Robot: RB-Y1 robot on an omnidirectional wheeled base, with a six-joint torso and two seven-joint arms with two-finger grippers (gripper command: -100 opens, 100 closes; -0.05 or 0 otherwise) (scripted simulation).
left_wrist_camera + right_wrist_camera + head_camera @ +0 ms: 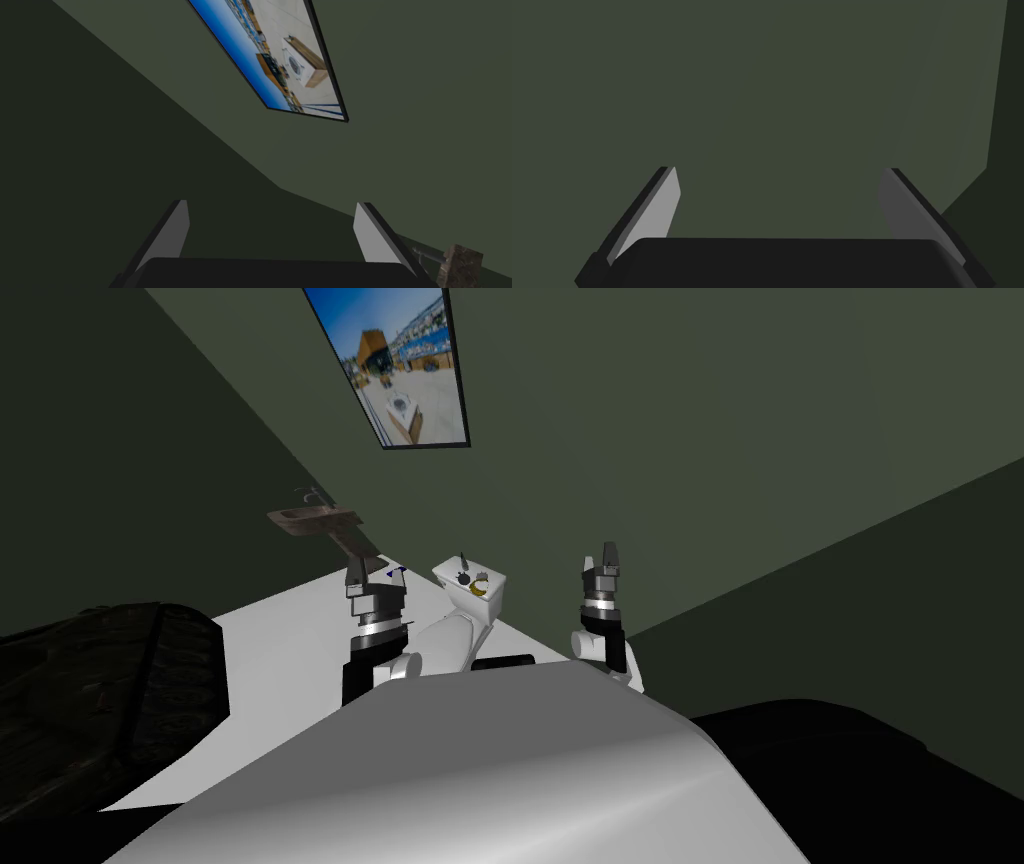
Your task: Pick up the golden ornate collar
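Gold collar [478, 586] lies on toilet tank [492, 602], mid-frame, betw. my two end effectors. Left end effector [377, 576] looks slightly nearer than right end effector [600, 558]. Both open, empty, aimed at wall.

I read the small collar [479, 586] as gold-coloured against the smooth white toilet tank [490, 606], the sink [315, 520] as mottled brown like stone, the walls [750, 438] as flat matt green, and the dark bulk [100, 688] as coarse and rough-textured
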